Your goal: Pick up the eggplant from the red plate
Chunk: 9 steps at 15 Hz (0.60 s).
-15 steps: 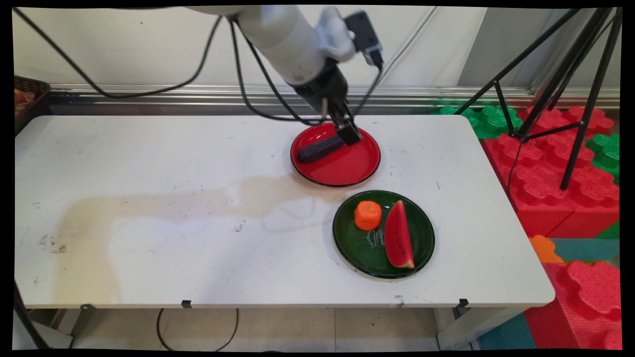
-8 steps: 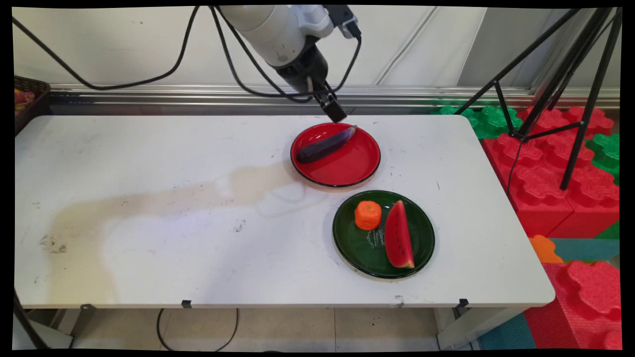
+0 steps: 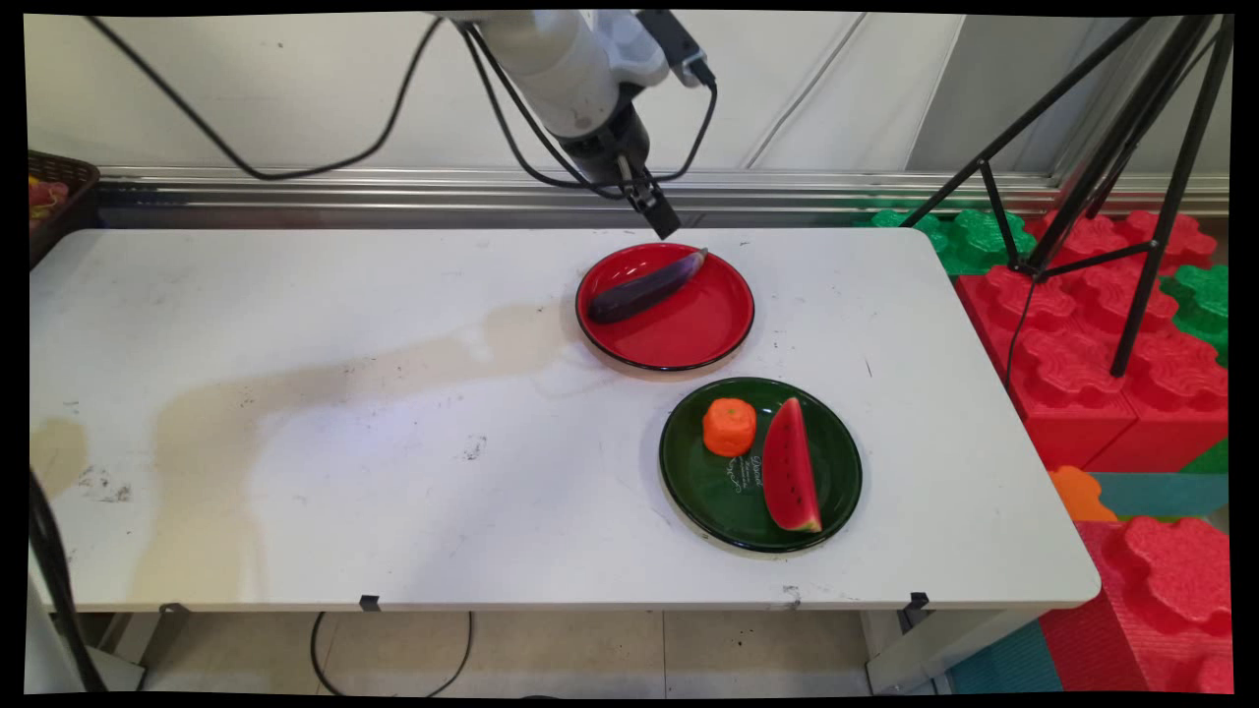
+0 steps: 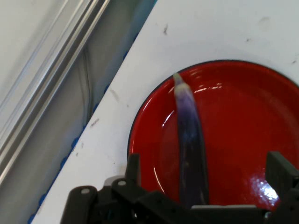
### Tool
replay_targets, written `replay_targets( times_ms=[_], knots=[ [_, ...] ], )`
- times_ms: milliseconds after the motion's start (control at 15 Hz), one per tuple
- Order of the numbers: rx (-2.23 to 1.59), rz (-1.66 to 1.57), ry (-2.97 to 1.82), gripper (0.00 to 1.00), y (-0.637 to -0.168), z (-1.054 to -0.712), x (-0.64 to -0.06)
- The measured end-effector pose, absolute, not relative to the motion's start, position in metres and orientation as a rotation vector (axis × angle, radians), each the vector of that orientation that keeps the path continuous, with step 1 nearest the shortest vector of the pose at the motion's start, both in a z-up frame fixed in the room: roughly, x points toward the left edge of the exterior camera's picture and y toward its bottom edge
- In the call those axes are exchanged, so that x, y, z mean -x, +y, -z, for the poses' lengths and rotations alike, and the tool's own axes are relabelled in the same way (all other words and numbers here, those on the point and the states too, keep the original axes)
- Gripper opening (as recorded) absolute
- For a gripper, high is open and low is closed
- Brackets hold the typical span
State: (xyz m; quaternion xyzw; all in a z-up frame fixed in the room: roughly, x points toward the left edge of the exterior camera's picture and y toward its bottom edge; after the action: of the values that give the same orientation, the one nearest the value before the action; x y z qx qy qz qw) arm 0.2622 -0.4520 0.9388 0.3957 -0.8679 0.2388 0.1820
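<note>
1. The gripper [image 3: 661,222] is held released and empty above the far rim of the red plate [image 3: 689,334].
2. The eggplant [image 3: 644,287] lies just below it on the plate, its long axis running near-left to far-right on the desk [image 3: 393,442].

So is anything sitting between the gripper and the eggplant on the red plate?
Nothing visible. The gripper hangs open above the far rim of the red plate, and the eggplant lies bare on it. The hand view shows only clear air between them.

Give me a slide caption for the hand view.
Open gripper above a purple eggplant lying on a red plate.
</note>
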Motion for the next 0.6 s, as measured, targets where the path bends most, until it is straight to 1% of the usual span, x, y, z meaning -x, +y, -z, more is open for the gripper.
replay_targets(
  times_ms=[600],
  knots=[
    [-1.162, -0.563, -2.533, 1.00, -0.501, -0.873, -0.254]
  ],
)
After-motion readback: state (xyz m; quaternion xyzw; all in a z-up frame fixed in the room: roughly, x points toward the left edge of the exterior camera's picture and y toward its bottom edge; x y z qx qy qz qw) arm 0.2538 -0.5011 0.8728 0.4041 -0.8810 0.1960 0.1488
